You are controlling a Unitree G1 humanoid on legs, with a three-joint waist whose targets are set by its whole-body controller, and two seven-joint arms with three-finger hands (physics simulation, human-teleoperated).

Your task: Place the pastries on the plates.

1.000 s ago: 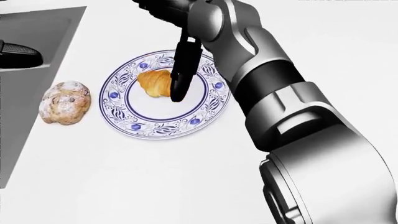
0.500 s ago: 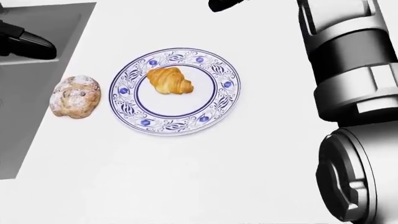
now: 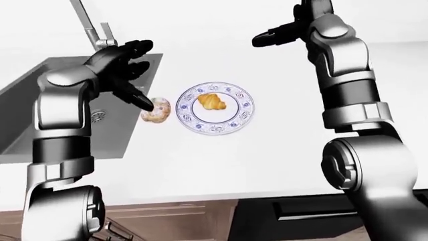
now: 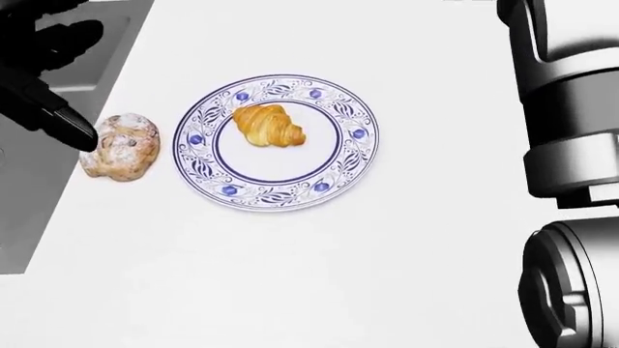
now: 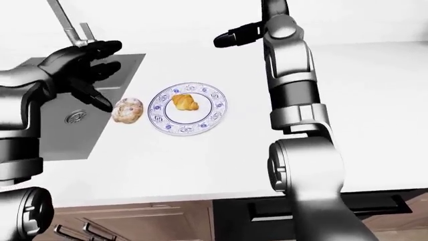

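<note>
A golden croissant (image 4: 269,125) lies on the blue-patterned plate (image 4: 348,156) in the middle of the white counter. A sugar-dusted round pastry (image 4: 121,146) sits on the counter just left of the plate. My left hand (image 3: 130,75) hovers open beside that pastry, one black fingertip (image 4: 72,127) nearly touching its left side. Raised high above the plate's right side, my right hand (image 3: 275,35) is open and holds nothing.
A steel sink (image 3: 40,100) with a tall faucet (image 3: 87,25) fills the counter's left part. The counter edge (image 3: 214,198) runs along the bottom of the eye views, with wooden cabinet fronts and a dark oven beneath.
My right hand has released the croissant on the plate and lifted up out of the head view. My left hand has come down toward the round pastry.
</note>
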